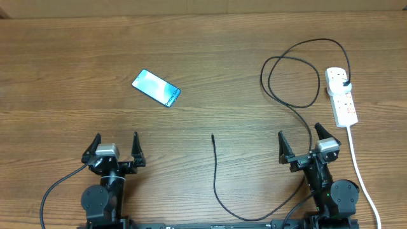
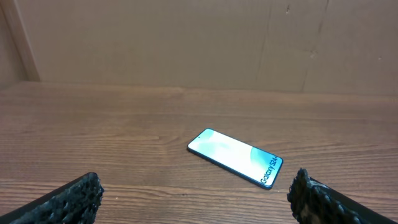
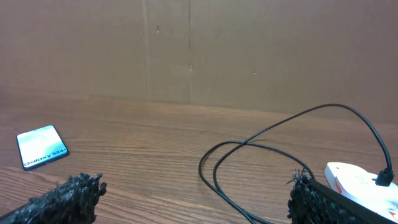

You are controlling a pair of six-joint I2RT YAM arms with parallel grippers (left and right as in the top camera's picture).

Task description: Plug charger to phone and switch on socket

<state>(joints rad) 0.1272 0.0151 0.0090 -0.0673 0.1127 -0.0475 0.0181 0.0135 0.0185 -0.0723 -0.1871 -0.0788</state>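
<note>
The phone (image 1: 156,88) lies flat on the table at the back left, its cyan screen lit; it also shows in the left wrist view (image 2: 235,157) and the right wrist view (image 3: 41,147). The charger cable (image 1: 294,104) loops from its black plug, seated in the white socket strip (image 1: 341,95), down and round to a free connector tip (image 1: 212,136) at the table's middle. The cable (image 3: 249,149) and the strip (image 3: 364,185) show in the right wrist view. My left gripper (image 1: 114,150) is open and empty near the front left. My right gripper (image 1: 306,144) is open and empty at the front right.
The strip's thick white cord (image 1: 356,165) runs down the right side past my right arm. A brown wall (image 2: 186,43) stands behind the wooden table (image 1: 76,70).
</note>
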